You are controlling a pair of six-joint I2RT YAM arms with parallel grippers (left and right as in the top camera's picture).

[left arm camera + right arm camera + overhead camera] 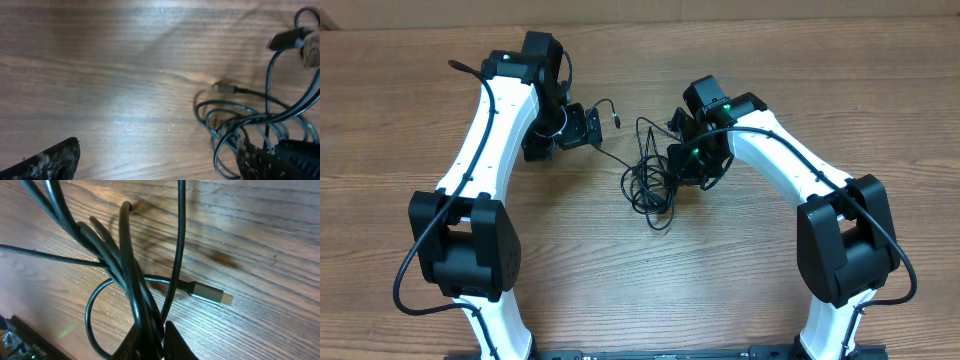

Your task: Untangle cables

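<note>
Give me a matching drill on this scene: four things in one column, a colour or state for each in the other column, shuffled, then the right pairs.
Column one:
1. left gripper
2. right gripper
3. plug
4. table

Column two:
A. brown wood grain
B. fingers wide apart
C. silver metal tip
D. closed on a bundle of the black cables

Pairs: 1-B, 2-D, 3-C, 4-A
</note>
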